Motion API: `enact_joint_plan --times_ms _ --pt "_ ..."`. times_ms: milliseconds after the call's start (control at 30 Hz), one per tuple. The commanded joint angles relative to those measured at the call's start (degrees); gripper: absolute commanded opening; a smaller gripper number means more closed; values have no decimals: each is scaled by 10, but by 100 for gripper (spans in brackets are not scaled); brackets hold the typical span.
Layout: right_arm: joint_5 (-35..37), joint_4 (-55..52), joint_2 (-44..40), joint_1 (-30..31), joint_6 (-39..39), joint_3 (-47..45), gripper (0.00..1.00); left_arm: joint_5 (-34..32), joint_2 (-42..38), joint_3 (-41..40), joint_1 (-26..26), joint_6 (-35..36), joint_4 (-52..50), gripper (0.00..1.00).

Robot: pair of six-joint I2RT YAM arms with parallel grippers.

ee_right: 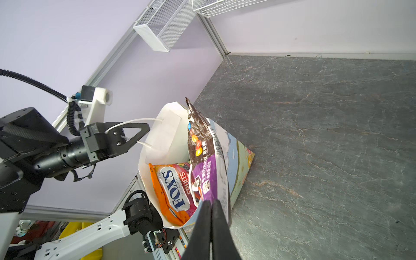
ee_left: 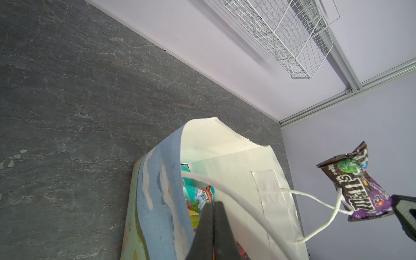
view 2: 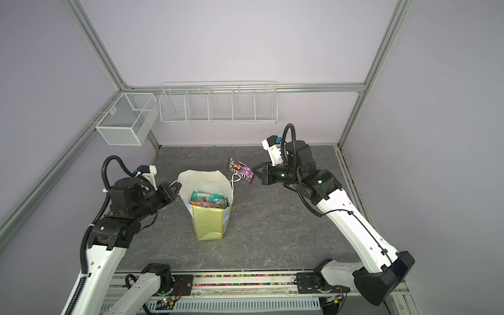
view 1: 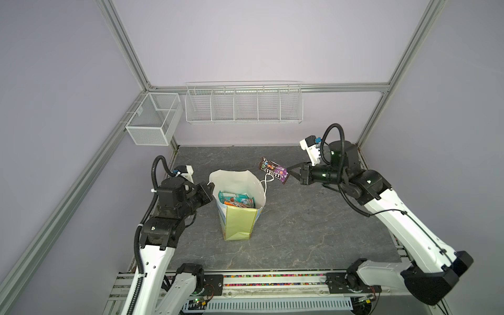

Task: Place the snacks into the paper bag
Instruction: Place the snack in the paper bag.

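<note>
Left gripper (view 1: 210,187) is clamped tight on the bag's left handle (ee_right: 130,121), pulling that wall outward so the mouth gapes. Bag (view 1: 240,221) stands mid-desk (view 1: 300,231), w/ pouches (view 1: 236,201) already inside.

Just right of the rim and a bit beyond it, up in the air, you've got the M&M's pack (view 1: 273,170). Its long axis runs from the right gripper (view 1: 290,171) out toward the back-left, brown end free, purple end pinched. That gripper is closed on the purple end only and touches nothing else.

So for you, the mouth lies left of the pack and slightly nearer the robot. I'd judge the pack isn't over the opening yet. Right arm is the near one; left is busy w/ the handle. Other handle (ee_left: 315,198) dangles b/w pack and rim, so it looks like a snag risk.
</note>
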Motion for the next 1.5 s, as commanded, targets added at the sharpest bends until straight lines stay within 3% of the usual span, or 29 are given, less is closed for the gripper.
enact_joint_plan --times_ms 0,400,833,1467 --pt "17 -7 -17 14 -15 20 7 3 -13 12 0 -6 34 0" --pt "41 4 -36 59 -3 39 7 6 -13 5 0 -10 41 0" --pt "77 63 4 124 60 37 7 8 -31 1 0 -14 43 0" --pt "116 100 62 177 74 41 7 12 -35 -9 0 -17 47 0"
